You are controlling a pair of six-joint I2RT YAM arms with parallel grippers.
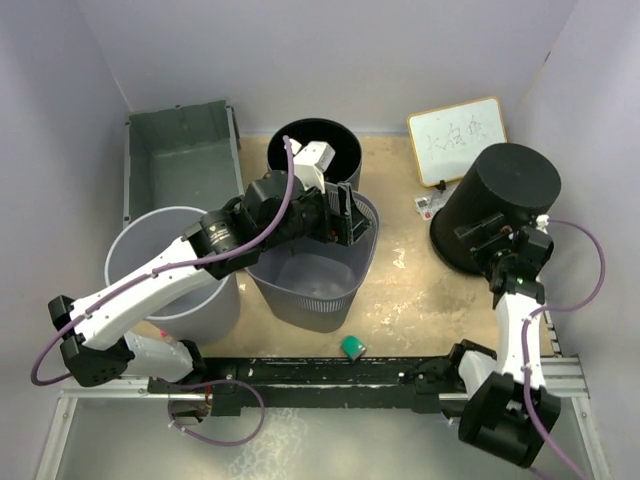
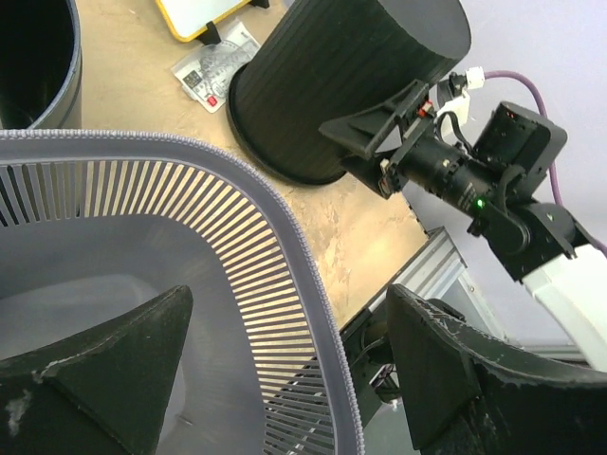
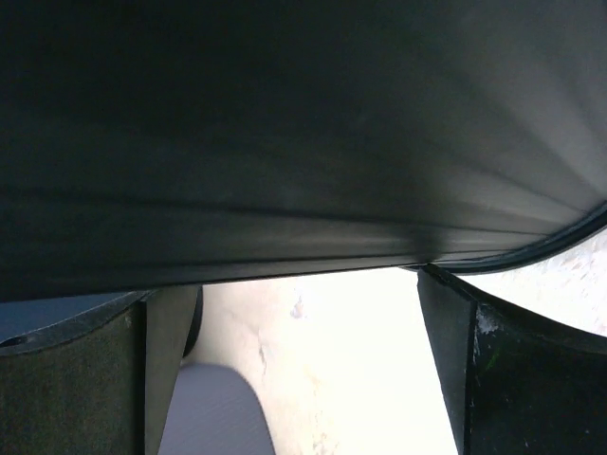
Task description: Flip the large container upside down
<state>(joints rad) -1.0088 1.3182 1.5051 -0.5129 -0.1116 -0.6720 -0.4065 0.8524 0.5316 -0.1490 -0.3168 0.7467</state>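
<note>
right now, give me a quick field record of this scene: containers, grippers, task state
large container: far left, by the wall, interior showing, not yet turned over
left gripper: open, fingers straddling the mesh basket rim
right gripper: open, against the side of the upturned black bin
nearby: round light grey bin in front of the large container; whiteboard far right
touching the large container: neither gripper

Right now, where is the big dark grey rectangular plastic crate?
In the top external view, the big dark grey rectangular plastic crate sits in the far left back corner, open side up, just behind the round light grey bin.
</note>
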